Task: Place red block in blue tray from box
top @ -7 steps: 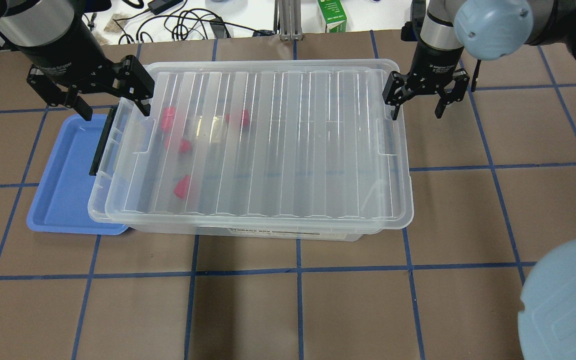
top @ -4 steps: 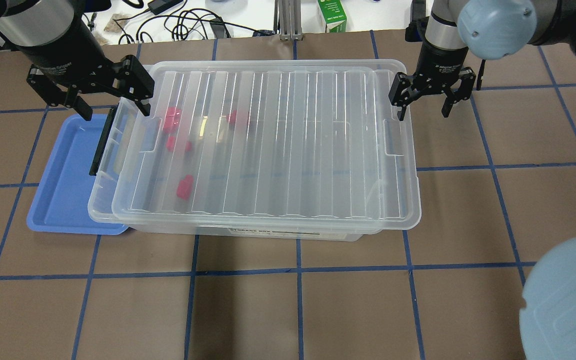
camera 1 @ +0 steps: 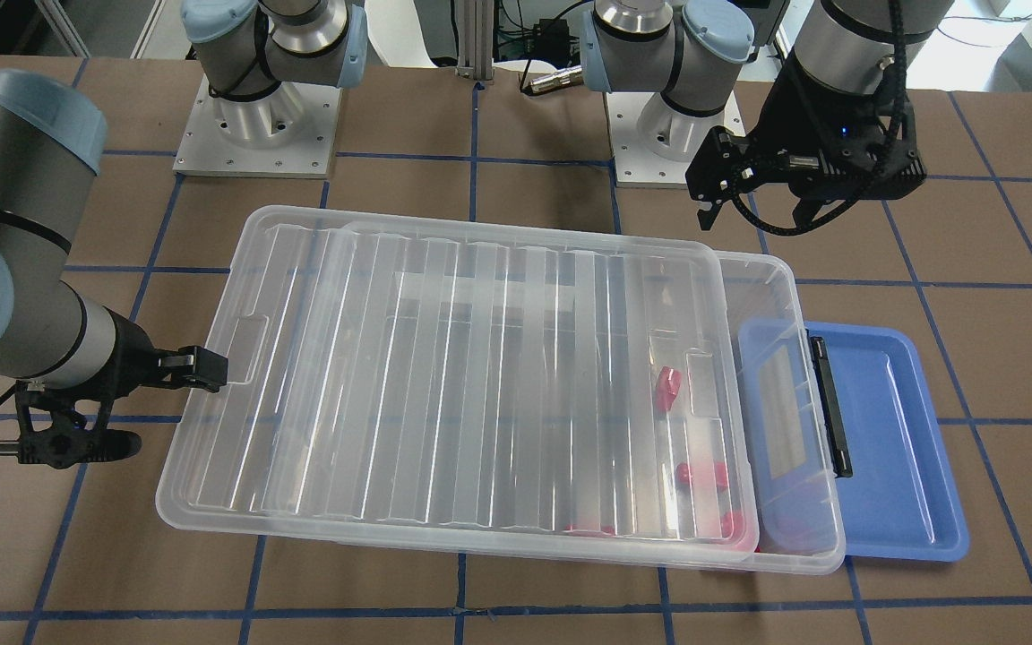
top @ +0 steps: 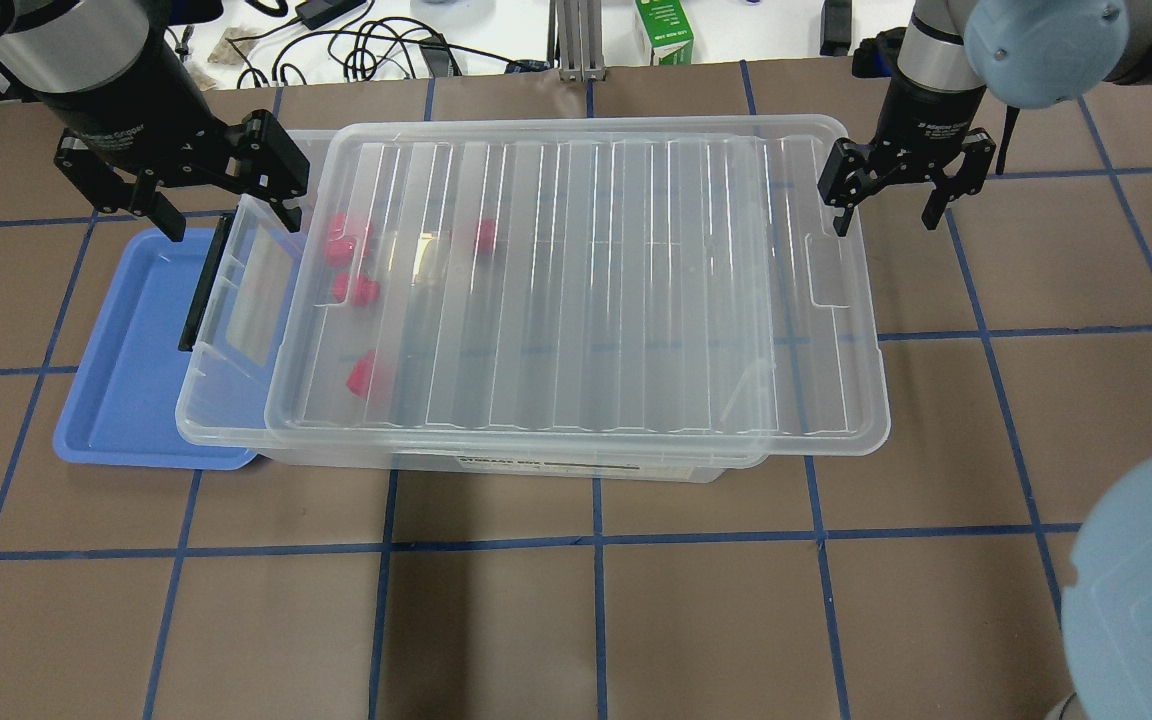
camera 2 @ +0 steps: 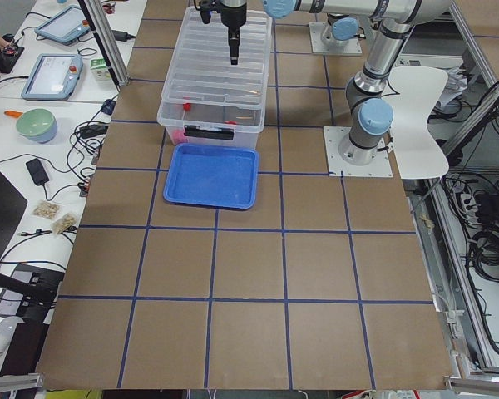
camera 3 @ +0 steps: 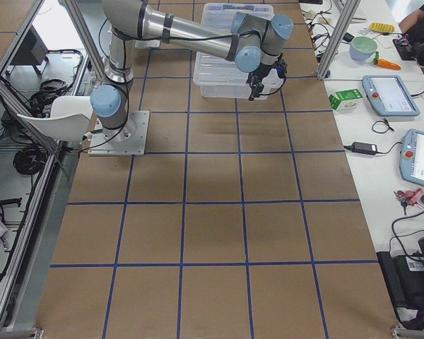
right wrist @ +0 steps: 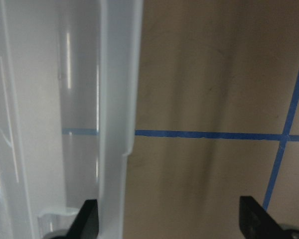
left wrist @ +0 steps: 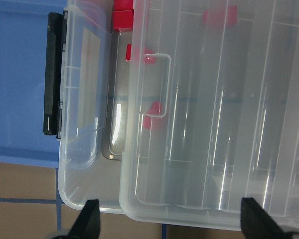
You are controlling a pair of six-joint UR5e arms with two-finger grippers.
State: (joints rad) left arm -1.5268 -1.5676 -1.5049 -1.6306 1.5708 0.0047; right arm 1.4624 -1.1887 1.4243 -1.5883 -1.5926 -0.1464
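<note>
The clear box (top: 496, 462) stands mid-table with its ribbed lid (top: 586, 290) lying on top, shifted right and overhanging the right end. The left end is uncovered next to the black latch (top: 201, 290). Several red blocks lie inside near the left end, such as one (top: 366, 372) and another (top: 346, 232); several show in the left wrist view (left wrist: 152, 114). The blue tray (top: 126, 370) lies against the box's left end. My left gripper (top: 228, 210) is open and empty above the box's far-left corner. My right gripper (top: 886, 212) is open, one fingertip (top: 841, 215) at the lid's right rim (right wrist: 117, 99).
A green carton (top: 664, 35) and cables (top: 366, 45) lie beyond the table's far edge. My right arm's blue elbow cap (top: 1136, 580) hangs over the near-right corner. Blue tape lines cross the brown table.
The lid has slid to the right along with my right gripper, uncovering the box's left end. My left gripper has not moved.
</note>
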